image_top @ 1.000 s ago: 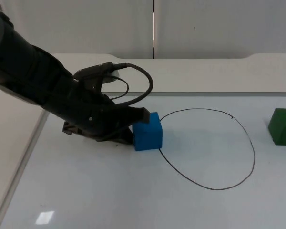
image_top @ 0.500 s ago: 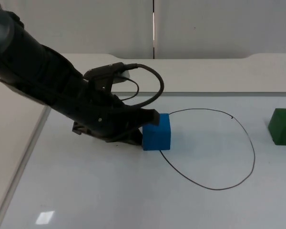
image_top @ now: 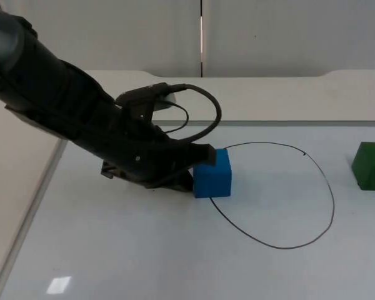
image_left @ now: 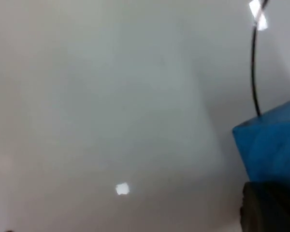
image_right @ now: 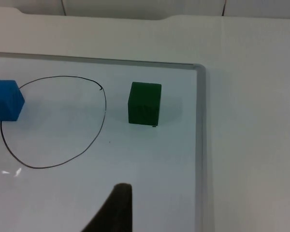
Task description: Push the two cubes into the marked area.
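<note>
Half begun: blue cube [image_top: 212, 174] straddling the marked outline [image_top: 300, 245], pressed by left claw [image_top: 197, 164], grip unreadable; green cube [image_top: 370, 165] outside, untouched; right claw [image_right: 117, 205] waiting, grip unreadable.

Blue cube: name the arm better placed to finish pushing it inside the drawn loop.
Left. Its end effector is pressed against the blue cube, which straddles the black loop. The right arm sits back on the green cube's side, away from the blue one.
</note>
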Tool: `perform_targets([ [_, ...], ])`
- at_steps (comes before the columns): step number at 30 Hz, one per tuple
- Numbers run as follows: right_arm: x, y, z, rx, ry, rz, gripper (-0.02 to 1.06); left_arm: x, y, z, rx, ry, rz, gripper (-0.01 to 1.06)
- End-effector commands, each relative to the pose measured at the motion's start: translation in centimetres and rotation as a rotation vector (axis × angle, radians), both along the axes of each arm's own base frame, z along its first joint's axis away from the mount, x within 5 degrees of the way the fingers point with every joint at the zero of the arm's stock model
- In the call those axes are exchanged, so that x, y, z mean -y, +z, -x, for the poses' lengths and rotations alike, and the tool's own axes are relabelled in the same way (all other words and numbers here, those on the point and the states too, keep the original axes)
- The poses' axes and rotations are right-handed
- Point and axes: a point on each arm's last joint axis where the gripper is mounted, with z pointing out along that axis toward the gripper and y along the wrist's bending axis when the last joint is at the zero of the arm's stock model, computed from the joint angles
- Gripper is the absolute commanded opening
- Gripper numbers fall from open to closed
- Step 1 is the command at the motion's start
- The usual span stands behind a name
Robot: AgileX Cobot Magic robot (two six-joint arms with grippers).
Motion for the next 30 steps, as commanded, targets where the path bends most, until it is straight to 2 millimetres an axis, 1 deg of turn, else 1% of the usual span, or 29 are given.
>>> perform_targets([
  [1,0.0,0.0,0.0,0.007,-0.002,-0.001,1.05,0.7,0.1,0.1,0.009,0.0,-0.003,0.0],
  [4,0.0,0.0,0.0,0.007,-0.004,-0.003,1.05,1.2,0.3,0.0,0.032,-0.012,-0.016,0.0],
  [14,0.0,0.0,0.0,0.007,-0.005,-0.002,1.05,1.5,0.8,-0.6,0.056,-0.007,-0.009,0.0],
  [21,0.0,0.0,0.0,0.007,-0.005,-0.002,1.05,1.8,0.8,-0.4,0.05,-0.018,0.0,0.0],
  [24,0.0,0.0,0.0,0.007,-0.005,-0.002,1.05,2.4,1.0,-0.3,0.055,-0.032,0.01,0.0],
  [30,0.0,0.0,0.0,0.007,-0.005,-0.002,1.05,3.0,1.3,-0.5,0.075,-0.031,0.012,0.0],
])
